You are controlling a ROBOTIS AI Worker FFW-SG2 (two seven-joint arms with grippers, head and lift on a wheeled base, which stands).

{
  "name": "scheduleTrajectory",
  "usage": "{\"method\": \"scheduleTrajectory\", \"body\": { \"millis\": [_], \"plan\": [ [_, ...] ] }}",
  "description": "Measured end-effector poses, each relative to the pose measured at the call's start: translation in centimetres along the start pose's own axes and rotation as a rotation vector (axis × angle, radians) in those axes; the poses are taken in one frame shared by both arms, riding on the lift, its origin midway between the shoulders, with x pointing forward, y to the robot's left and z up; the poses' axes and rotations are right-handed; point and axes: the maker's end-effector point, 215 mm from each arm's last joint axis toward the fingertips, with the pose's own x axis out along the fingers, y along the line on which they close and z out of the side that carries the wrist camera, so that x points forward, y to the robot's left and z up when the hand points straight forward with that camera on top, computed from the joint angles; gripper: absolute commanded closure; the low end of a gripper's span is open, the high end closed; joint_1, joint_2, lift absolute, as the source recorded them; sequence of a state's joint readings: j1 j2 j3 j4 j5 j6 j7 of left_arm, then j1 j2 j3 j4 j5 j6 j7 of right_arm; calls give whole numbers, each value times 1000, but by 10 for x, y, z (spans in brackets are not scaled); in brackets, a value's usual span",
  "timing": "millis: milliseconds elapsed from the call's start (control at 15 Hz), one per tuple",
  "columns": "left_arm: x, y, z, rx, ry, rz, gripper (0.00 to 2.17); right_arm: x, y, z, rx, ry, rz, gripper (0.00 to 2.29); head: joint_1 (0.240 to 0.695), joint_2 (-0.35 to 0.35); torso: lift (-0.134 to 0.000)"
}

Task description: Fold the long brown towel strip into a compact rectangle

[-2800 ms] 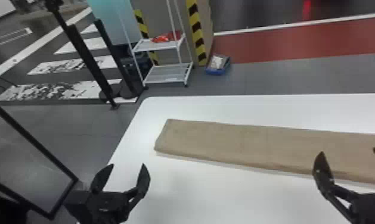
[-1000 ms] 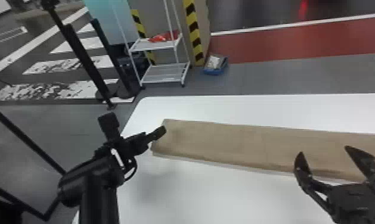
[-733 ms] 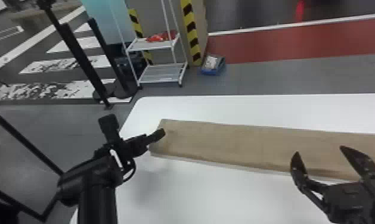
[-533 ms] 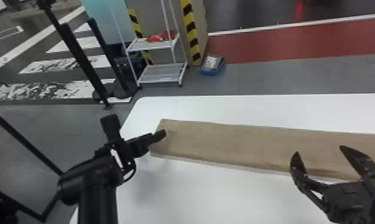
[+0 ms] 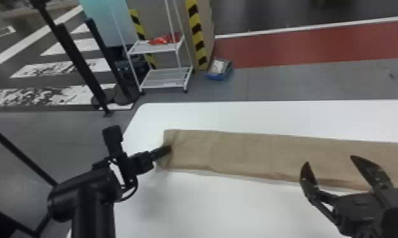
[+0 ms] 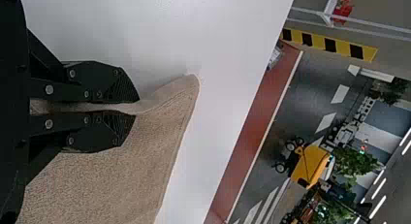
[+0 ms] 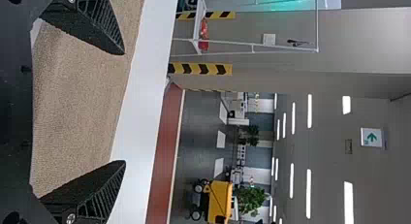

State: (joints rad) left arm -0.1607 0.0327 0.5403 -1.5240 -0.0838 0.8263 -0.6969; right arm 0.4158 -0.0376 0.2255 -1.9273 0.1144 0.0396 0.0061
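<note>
The towel, soft, brown and finely napped, lies as a long flat band across the bench, from just left of the frame's middle to its right edge. Its near edge shows thin layers. The bench is smooth, matte white, with a rounded corner at centre left.

At centre left, the left pincer is at the towel's squared-off end. In the left wrist view, the left pincer is closed down to a thin gap, its ribbed black fingers pinching a fold of the cloth; a wrinkled, pointed corner juts out beyond the tips.

At lower right, the right pincer is spread wide, its curved, tapering fingers near the towel's front edge. In the right wrist view nothing is between them in its grasp, and the woven-looking cloth lies behind.

At upper left stands a thin-framed white rack with a crumpled red item on its top shelf. Right of it, on the smooth grey floor, sits a shallow blue tray.
</note>
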Motion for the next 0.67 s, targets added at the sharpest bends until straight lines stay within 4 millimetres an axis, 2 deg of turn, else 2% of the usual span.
{"method": "scheduleTrajectory", "body": {
  "millis": [133, 333, 400, 533, 667],
  "plan": [
    [-13, -7, 4, 6, -5, -24, 2142, 0, 0, -1, 0, 1, -1, 76, 695, 296, -116],
    [-43, -23, 15, -18, -9, -51, 2142, 0, -1, -2, 2, 1, 0, 76, 695, 300, -116],
    [-49, -34, 19, -26, -10, -64, 2142, 0, -1, -1, 2, -2, 0, 76, 695, 294, -116],
    [-64, -68, 33, -29, -6, -100, 2142, -2, -2, -1, 2, -6, -2, 76, 695, 273, -116],
    [-81, -109, 47, 7, 10, -127, 2142, -5, -9, 0, -1, -10, -13, 76, 695, 230, -116]
  ]
}}
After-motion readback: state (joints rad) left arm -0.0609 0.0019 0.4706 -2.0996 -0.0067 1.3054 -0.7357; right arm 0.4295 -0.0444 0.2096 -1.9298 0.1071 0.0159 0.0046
